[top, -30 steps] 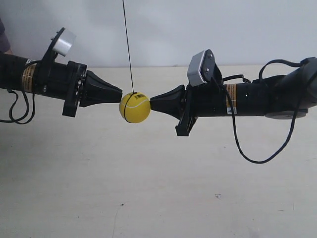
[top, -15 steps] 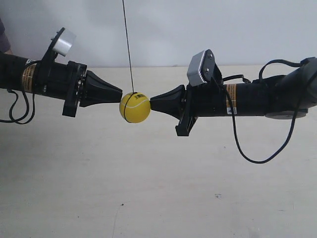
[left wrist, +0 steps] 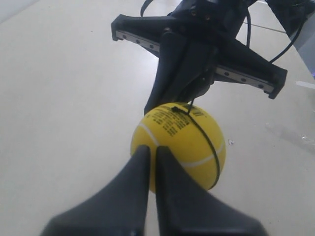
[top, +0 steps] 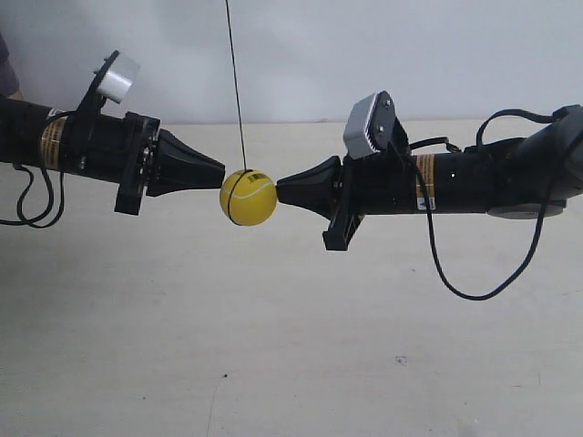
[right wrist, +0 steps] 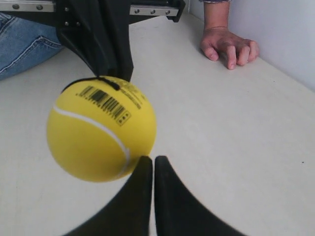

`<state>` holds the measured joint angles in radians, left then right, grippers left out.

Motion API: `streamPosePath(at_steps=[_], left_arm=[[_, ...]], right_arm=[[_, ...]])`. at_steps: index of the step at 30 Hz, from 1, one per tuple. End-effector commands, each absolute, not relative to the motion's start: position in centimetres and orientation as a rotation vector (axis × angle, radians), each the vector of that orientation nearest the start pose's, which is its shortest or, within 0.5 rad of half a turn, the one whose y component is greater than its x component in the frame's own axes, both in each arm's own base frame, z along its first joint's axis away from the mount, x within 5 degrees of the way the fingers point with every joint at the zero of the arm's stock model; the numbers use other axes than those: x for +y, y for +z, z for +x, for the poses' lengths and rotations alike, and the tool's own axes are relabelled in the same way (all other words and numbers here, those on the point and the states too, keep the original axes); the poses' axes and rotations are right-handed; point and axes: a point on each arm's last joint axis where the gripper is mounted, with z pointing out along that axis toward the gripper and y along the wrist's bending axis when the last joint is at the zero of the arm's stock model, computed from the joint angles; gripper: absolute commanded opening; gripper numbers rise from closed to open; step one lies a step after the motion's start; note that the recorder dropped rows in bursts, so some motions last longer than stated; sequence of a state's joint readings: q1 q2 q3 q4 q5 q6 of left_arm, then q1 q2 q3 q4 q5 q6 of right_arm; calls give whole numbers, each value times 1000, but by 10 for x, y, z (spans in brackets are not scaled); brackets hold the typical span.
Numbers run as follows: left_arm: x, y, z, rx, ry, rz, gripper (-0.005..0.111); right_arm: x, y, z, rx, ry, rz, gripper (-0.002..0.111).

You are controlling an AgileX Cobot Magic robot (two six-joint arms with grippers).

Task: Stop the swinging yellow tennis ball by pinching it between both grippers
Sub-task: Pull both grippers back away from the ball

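The yellow tennis ball (top: 248, 198) hangs on a thin dark string (top: 235, 82) above the table, held between two black pointed grippers. My left gripper (top: 221, 171), on the arm at the exterior view's left, is shut, and its tip touches the ball's upper side. My right gripper (top: 278, 189) comes in from the opposite side, also shut, tip against the ball. In the left wrist view the shut left gripper (left wrist: 150, 150) rests on the ball (left wrist: 179, 142), with the right gripper (left wrist: 172, 93) behind it. In the right wrist view the right gripper (right wrist: 151, 160) meets the ball (right wrist: 101, 129) off centre, near its edge.
A pale table (top: 291, 346) lies well below the ball. A person's hand (right wrist: 229, 46) rests on the table by the wall, and jeans (right wrist: 24, 39) show behind the left arm. Black cables (top: 455, 273) loop under the right arm.
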<state>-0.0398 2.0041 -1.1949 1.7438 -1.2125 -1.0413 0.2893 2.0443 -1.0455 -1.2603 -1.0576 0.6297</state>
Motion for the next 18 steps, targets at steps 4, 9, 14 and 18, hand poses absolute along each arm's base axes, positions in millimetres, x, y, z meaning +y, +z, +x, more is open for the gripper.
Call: streamPosePath(at_steps=[4,9,14,18], left_arm=[[-96,186,369,1653,-1025,1250,5],[-84,187,372,1675,-1011,1211,5],[-74,187,375,1689,-996,1184,5],[-66,187,376,1699,-985,1163,5]], right_arm=[[176,150,348,1519,863,-1164,0],[159,155,354,1530,864,-1116,0],[148,160,355,1487,917,-1094,0],[147,160,355,1489,915,-1091,0]])
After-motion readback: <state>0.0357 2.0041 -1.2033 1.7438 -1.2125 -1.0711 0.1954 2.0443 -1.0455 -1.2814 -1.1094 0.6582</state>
